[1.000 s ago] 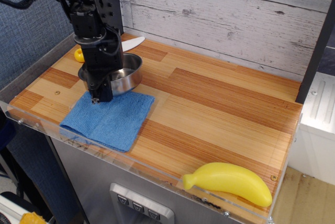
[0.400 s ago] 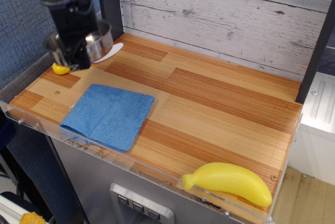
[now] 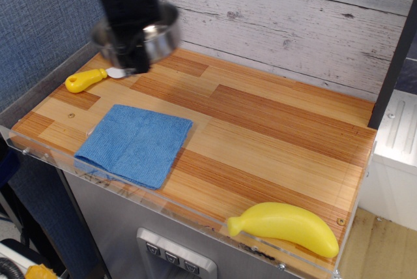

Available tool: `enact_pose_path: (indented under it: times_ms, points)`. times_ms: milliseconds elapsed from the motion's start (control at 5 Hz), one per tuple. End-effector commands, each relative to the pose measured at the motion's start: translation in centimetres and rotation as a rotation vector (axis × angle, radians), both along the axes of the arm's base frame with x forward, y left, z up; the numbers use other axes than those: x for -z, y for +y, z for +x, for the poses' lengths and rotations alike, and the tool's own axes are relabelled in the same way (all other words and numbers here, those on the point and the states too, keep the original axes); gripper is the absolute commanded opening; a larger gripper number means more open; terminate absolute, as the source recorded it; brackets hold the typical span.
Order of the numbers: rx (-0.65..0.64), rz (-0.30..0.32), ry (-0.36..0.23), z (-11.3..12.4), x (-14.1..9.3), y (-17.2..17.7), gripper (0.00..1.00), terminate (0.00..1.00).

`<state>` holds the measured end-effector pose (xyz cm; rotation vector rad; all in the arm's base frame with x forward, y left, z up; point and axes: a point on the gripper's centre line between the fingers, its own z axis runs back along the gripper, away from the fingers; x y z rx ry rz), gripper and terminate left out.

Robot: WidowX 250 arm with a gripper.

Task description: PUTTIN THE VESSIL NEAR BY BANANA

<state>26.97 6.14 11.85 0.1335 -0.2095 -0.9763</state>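
Observation:
My gripper point(image 3: 130, 54) is shut on the steel vessel point(image 3: 159, 36) and holds it in the air above the back left of the wooden table point(image 3: 260, 129), blurred by motion. The pan's near rim is hidden behind the black fingers. The yellow banana point(image 3: 287, 225) lies at the front right edge of the table, far from the vessel.
A blue cloth point(image 3: 135, 142) lies flat at the front left. A toy knife with a yellow handle point(image 3: 85, 81) lies at the back left, its blade partly hidden by the gripper. A clear rim edges the table. A plank wall stands behind.
The vessel was lifted off the table from beside the cloth, swung up to the left, and has now moved right and higher. The knife's handle is now uncovered.

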Motion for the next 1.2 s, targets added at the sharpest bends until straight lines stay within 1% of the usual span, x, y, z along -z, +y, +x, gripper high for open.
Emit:
enact_pose_path:
  times_ms: [0, 200, 600, 800, 1000]
  points:
    - [0.117, -0.001, -0.024, -1.5, -0.7, -5.1, 0.00, 0.00]
    - [0.167, 0.037, -0.025, -2.4, 0.0, -7.1, 0.00, 0.00]
    - [0.253, 0.062, -0.003, -3.5, 3.3, -10.5, 0.00, 0.00]
    - [0.268, 0.078, -0.001, -3.0, 5.3, -12.3, 0.00, 0.00]
    - [0.245, 0.133, -0.001, -2.2, 8.0, -13.7, 0.00, 0.00]
